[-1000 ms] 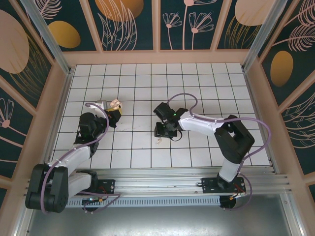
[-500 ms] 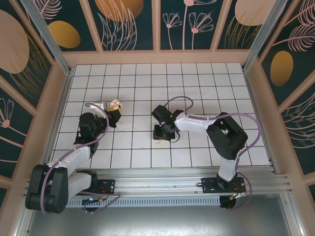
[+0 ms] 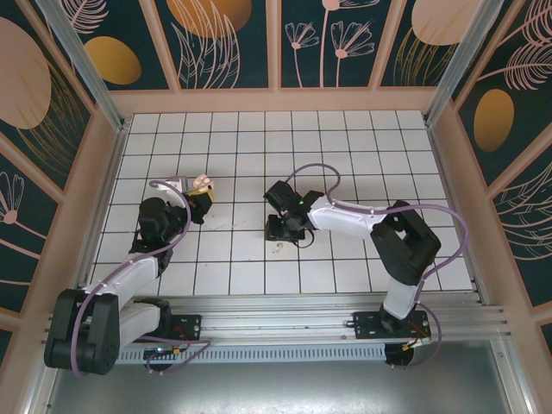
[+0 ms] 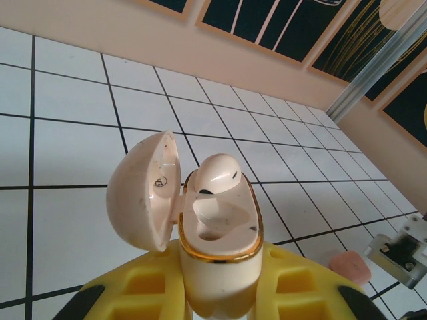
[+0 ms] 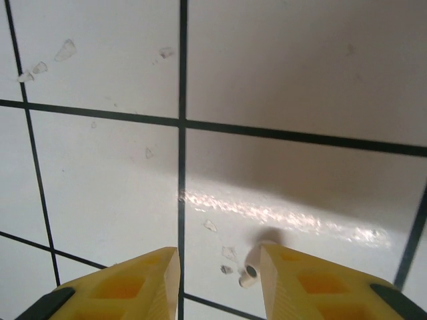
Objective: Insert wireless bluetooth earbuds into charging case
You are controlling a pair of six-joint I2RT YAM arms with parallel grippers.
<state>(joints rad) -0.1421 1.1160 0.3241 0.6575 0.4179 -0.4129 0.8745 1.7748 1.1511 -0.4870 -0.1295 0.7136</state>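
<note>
At the near edge, both arms are bolted to a metal rail [image 3: 276, 323], L arm on the left, R arm on the right. Just beyond, over the white grid table [image 3: 362, 147], the left gripper [image 4: 217, 290] is pressed tight on the lower body of the charging case [image 4: 217, 260], which stands upright w/ a gold rim. Its lid [image 4: 143, 193] is hinged open to the left. One seated earbud [image 4: 217, 175], pale cream, sits in the far socket; the near socket shows as an open hollow. From the top cam the case reads as a pale blob at the tip of the L arm, left of centre. Approx. mid-table, the right gripper [image 5: 219, 267] points down at the tiles, jaws spread apart and pinching nothing. A loose earbud [image 5: 251, 270], tiny & cream w/ a dark hole at its end, lies on the tile between the yellow fingers [image 5: 127, 287], right up against the inner edge of the right-hand one; can't tell if it touches. Small chips & specks dot the tiles near it. From the left wrist cam, a coral-pink piece [image 4: 350, 267] lies on the table past the case, toward the R arm; too blurred to tell what it is. Farthest back stands a tan wall w/ dark floral panels [image 3: 224, 43].
</note>
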